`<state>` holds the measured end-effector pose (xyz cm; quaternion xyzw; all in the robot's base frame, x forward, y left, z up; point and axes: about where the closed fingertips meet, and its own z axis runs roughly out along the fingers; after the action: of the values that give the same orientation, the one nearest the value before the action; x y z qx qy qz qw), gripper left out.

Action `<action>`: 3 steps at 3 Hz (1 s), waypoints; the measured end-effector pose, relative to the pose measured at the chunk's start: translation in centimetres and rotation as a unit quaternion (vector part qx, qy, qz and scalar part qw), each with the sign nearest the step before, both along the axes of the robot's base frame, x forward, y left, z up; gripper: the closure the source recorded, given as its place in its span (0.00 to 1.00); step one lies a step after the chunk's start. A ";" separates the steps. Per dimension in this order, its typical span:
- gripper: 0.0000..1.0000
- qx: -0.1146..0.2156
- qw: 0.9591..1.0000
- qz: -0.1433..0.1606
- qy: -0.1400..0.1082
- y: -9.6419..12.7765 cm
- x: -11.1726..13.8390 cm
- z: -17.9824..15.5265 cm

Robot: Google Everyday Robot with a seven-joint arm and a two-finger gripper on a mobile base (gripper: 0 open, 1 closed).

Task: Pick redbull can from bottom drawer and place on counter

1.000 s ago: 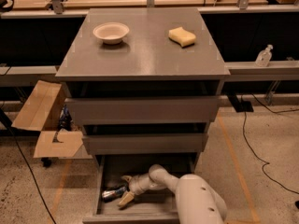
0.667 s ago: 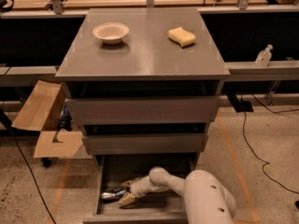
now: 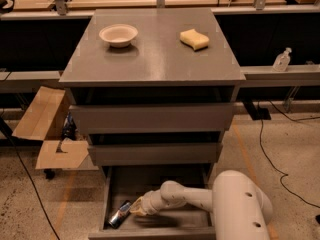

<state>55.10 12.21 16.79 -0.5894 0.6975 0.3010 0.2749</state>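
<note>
Early stage of the task, with the grasp in hand and nothing yet delivered. The bottom drawer [image 3: 161,182] is shown pulled open beneath two wider drawers. The can [image 3: 119,214] is seen lying on its side on the drawer floor, in the front left corner, close to the left wall. The gripper [image 3: 136,207] is placed inside the drawer, low over the floor, at the right end of the can and touching it or very nearly so; it is closed, most likely on the can. The arm [image 3: 186,196] is reached in from the lower right. The can is judged not yet lifted, since it rests on the floor. The table [image 3: 155,61] above is occupied by a bowl [image 3: 118,34] at the rear left and a sponge [image 3: 194,39] at the rear right, well apart; the can is not on it. Judged done: drawer opened, gripper set at the can. Judged left: a firm grip to be secured, the can to be raised clear of the drawer walls and of the drawers overhanging it, carried up to the table, set down, perhaps at the front, and released
</note>
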 end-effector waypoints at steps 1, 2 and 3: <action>1.00 -0.001 1.000 0.009 0.004 0.3 -2.1 0.5; 0.85 -0.003 1.000 0.015 0.003 0.4 -3.0 0.9; 0.61 0.000 1.000 0.025 -0.003 0.8 -3.2 1.4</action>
<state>51.87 13.04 18.23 -0.6075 0.6815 0.3062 0.2696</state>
